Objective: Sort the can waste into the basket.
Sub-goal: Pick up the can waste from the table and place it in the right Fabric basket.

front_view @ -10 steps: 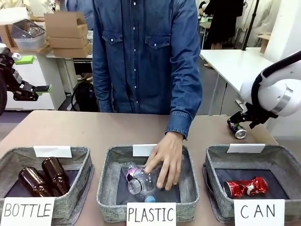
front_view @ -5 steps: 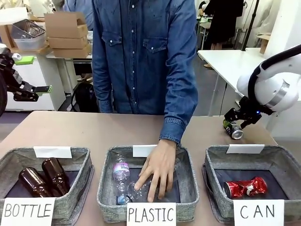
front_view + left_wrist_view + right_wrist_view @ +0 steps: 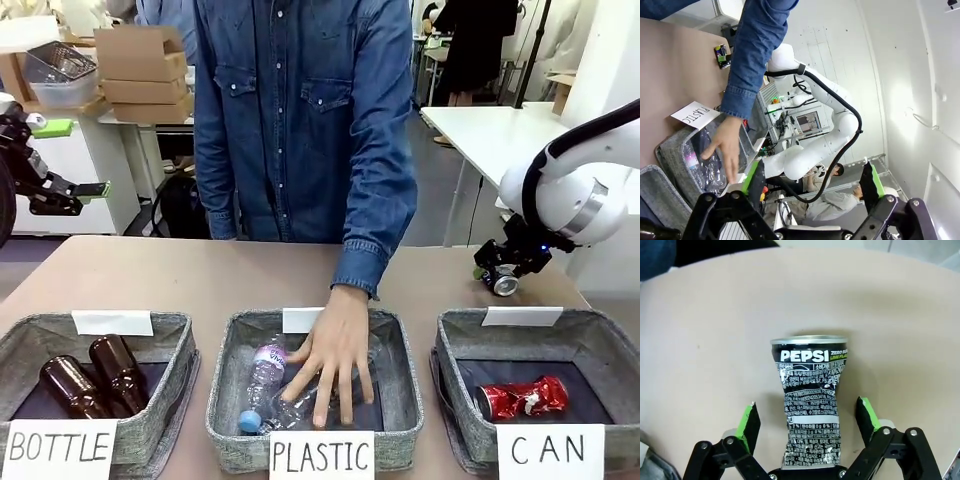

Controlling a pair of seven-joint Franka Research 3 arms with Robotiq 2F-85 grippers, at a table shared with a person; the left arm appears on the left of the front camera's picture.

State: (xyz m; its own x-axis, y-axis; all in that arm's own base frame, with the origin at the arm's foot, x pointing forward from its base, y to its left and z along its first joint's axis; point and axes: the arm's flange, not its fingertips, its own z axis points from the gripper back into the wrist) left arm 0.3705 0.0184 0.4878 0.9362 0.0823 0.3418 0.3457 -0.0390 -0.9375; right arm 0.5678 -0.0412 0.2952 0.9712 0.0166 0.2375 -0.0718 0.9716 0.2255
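A crushed dark can with white print lies on the bare table, and my right gripper stands open astride its lower half with a gap on each side. In the front view this can rests behind the CAN basket, under my right gripper. The crushed red can lies on that basket's dark floor. My left gripper hangs open and empty off the table's left edge; its own view shows it open too.
A person in a denim shirt leans over the table, hand pressing clear bottles in the PLASTIC basket. Two brown bottles lie in the BOTTLE basket. Bare tabletop stretches behind the baskets.
My right arm has shifted slightly left and lower over the dark can. The person's hand has pushed the plastic bottles further down in the middle basket. The left arm has stayed still.
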